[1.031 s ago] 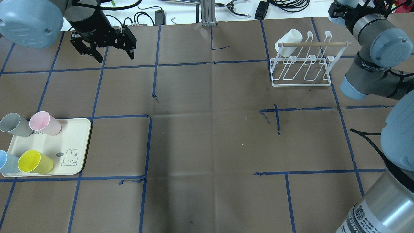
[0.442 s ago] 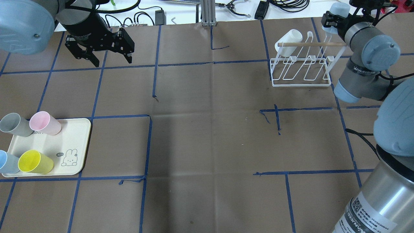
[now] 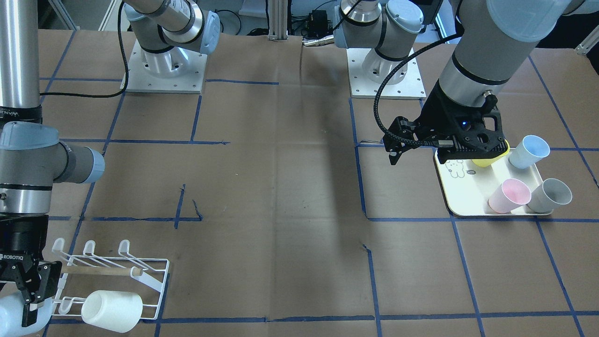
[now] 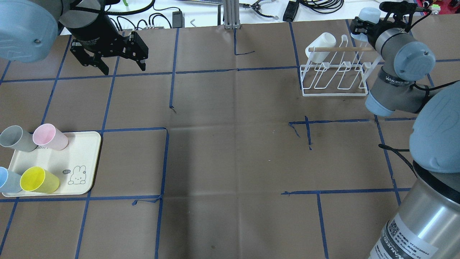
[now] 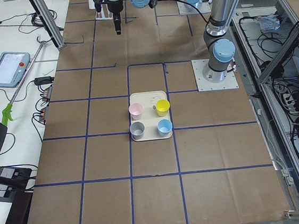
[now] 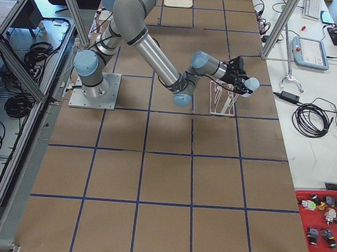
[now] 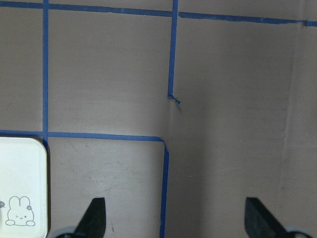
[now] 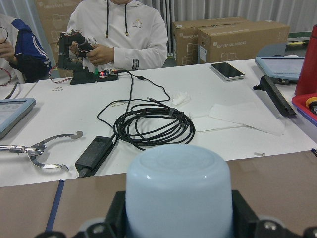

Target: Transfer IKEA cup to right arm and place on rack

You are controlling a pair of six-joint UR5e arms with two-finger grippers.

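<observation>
The brown papered table [image 4: 230, 144] carries everything. The right arm [image 4: 393, 91] reaches to its far edge, and the right gripper [image 8: 178, 223] is clenched on the pale blue cup [image 8: 178, 183], whose closed base shows uppermost in the wrist view. The cup hangs near the rack's end on the robot's right, not yet over a prong. The left arm [image 4: 21, 25] waits apart, and the left gripper [image 4: 124, 67] is spread wide and empty. The rack [image 4: 334, 94] has a dowel [image 4: 345, 49] across it, which probably crowds any approach to the prongs. The cream tray [image 4: 82, 151] lies well away. A white cup [image 4: 321, 46] fills the far prong at the other end. The held cup looks light, stiff and smooth, so it may slip, and a grip on the side wall suits it.
</observation>
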